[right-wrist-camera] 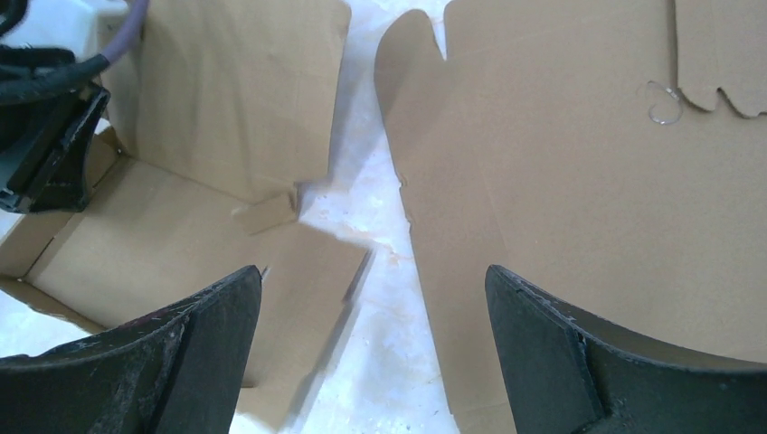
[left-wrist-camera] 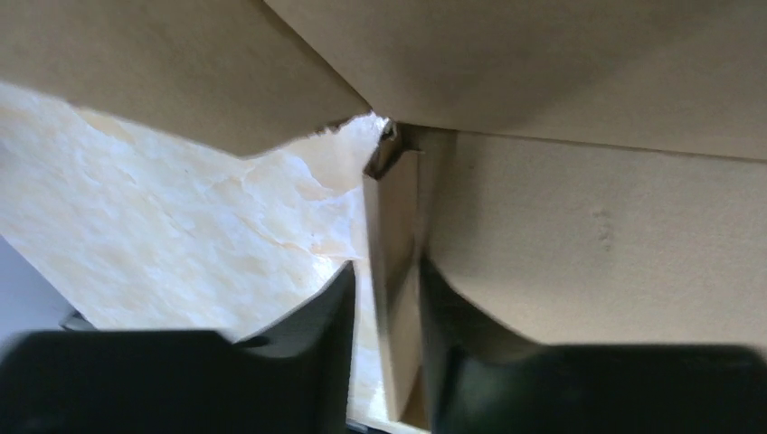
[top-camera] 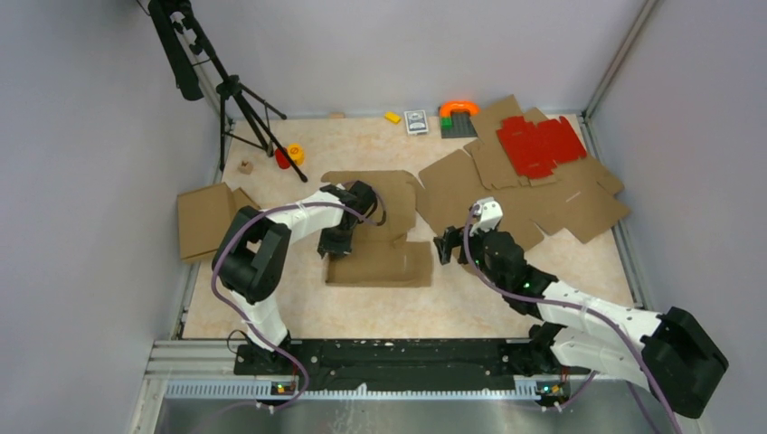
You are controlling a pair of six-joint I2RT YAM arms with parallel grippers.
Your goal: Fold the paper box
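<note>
Straddling the paper box's (top-camera: 384,264) raised left flap (left-wrist-camera: 391,217), which runs near-far mid-bench (top-camera: 380,312), L gripper (left-wrist-camera: 384,276) is slightly open, not clamped; R gripper (right-wrist-camera: 373,276), wide open & empty, sits just right of box.

Rear overhead, wrist views near paper box (top-camera: 389,264)

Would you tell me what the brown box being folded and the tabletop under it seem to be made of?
The paper box: thin brown cardboard, matte, going by its sharp creases and raw cut edge. The tabletop: smooth, cream with marble-like veining, perhaps printed laminate or a mat; I cannot tell which.
</note>
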